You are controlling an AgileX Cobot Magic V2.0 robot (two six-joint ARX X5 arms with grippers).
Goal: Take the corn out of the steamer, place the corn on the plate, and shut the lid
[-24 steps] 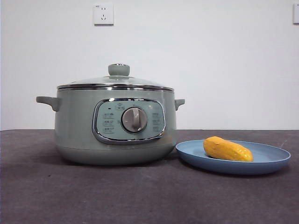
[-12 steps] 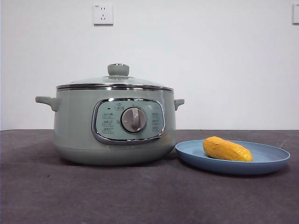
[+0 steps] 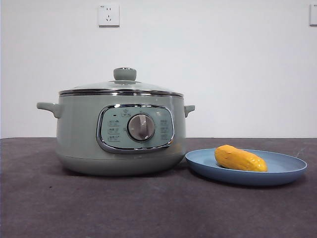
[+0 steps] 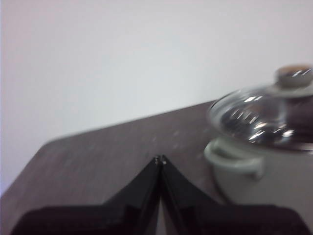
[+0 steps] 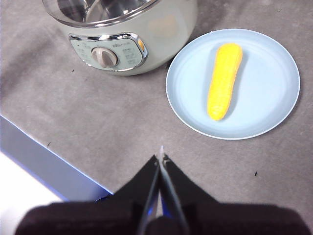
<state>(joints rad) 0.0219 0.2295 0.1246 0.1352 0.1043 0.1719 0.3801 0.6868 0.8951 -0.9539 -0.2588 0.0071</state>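
Note:
The sage-green steamer point(image 3: 119, 134) stands on the dark table with the glass lid point(image 3: 121, 85) resting on it, knob up. To its right the yellow corn point(image 3: 240, 158) lies on the light-blue plate point(image 3: 282, 171). The right wrist view shows the same corn point(image 5: 224, 81) lengthwise on the plate point(image 5: 274, 73), beside the steamer point(image 5: 161, 39). My right gripper point(image 5: 161, 157) is shut and empty, raised above the table short of the plate. My left gripper point(image 4: 160, 159) is shut and empty, off to the side of the steamer point(image 4: 264, 181) and its lid point(image 4: 259, 117).
A wall socket point(image 3: 109, 15) sits on the white wall behind. The table's edge point(image 5: 49, 161) runs near my right gripper, with white floor beyond. Neither arm shows in the front view.
The picture has shifted a few pixels to the left; the steamer, lid, plate and corn keep their places relative to each other.

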